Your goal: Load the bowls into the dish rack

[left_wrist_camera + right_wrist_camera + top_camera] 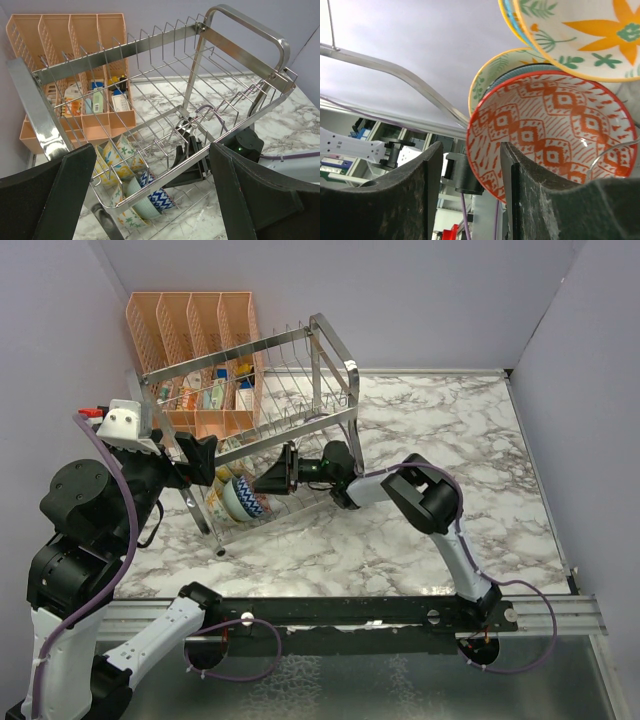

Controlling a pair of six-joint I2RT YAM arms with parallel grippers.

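Note:
The chrome dish rack point(332, 370) stands skewed at the back left, and its wires fill the left wrist view point(240, 50). Several painted bowls point(237, 498) stand on edge in its lower tier, among them a yellow-teal one point(112, 157) and one with a blue zigzag outside point(159, 199). My right gripper point(272, 478) reaches into the lower tier. It is open point(470, 150), with the rim of the red-orange bowl point(555, 125) between the jaws. An orange-flower bowl point(590, 35) and a green-leaf bowl point(492, 70) stand behind it. My left gripper point(200, 462) is open at the rack's left end point(150, 150), holding nothing.
A peach-orange plastic organizer point(190, 320) with small packets stands behind the rack against the back wall; it also shows in the left wrist view point(65, 30). Purple walls close the left, back and right. Marble tabletop point(450, 420) lies to the right of the rack.

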